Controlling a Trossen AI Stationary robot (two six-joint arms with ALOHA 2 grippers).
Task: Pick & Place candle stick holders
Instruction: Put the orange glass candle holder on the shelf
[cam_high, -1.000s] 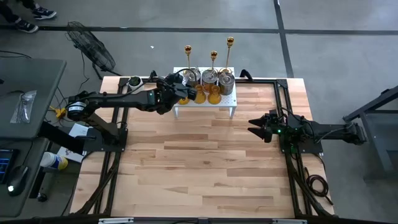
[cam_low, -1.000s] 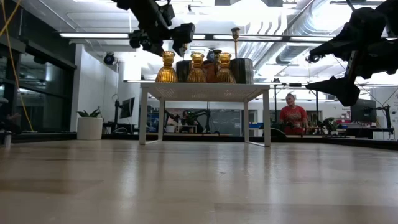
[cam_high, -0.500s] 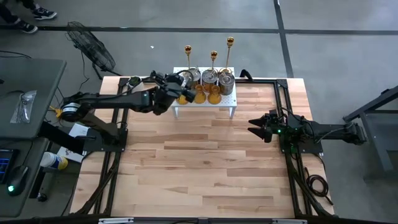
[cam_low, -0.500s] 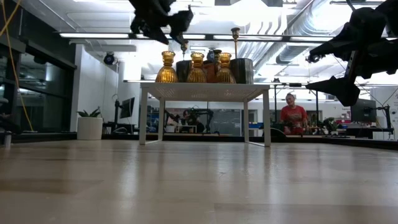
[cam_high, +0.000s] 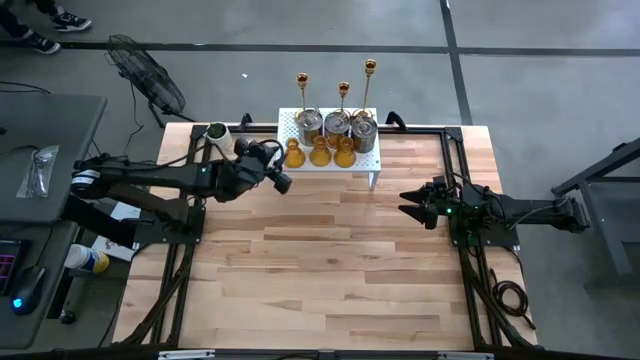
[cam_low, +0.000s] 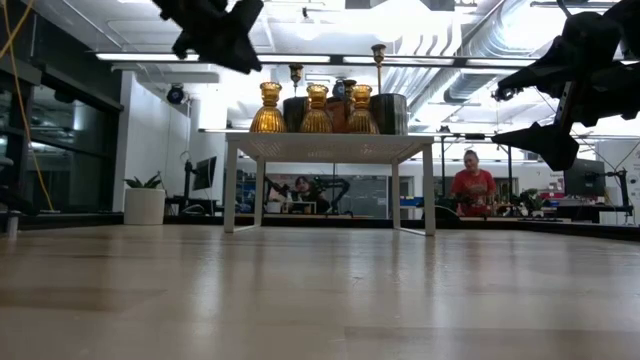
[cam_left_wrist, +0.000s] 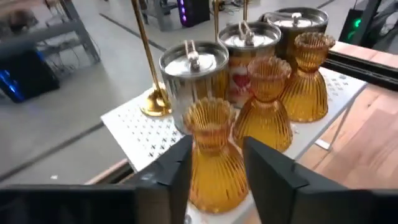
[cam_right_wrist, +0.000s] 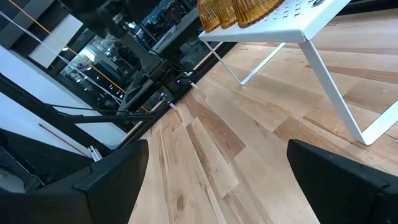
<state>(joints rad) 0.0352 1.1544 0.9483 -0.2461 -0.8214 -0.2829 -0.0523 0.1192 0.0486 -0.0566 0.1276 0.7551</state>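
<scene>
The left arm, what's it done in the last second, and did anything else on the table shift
The left gripper has pulled back from over the white rack, away toward the left side of the table, taking nothing with it. Its fingers have narrowed but stay apart, with the nearest amber holder seen between them. All nine candle holders stayed on the rack, and the right gripper stayed open and parked.

amber holders (cam_low: 316, 109) on white rack (cam_low: 330, 147)

Wooden plank table (cam_high: 330, 250) on a grey concrete floor (cam_high: 540, 90); black fan (cam_high: 145, 75) beside it; grey desk (cam_high: 40, 150) at one side; fluorescent ceiling lights (cam_low: 160, 57); potted plant (cam_low: 146, 200) by a white wall; seated person (cam_low: 468, 186) beyond.
</scene>
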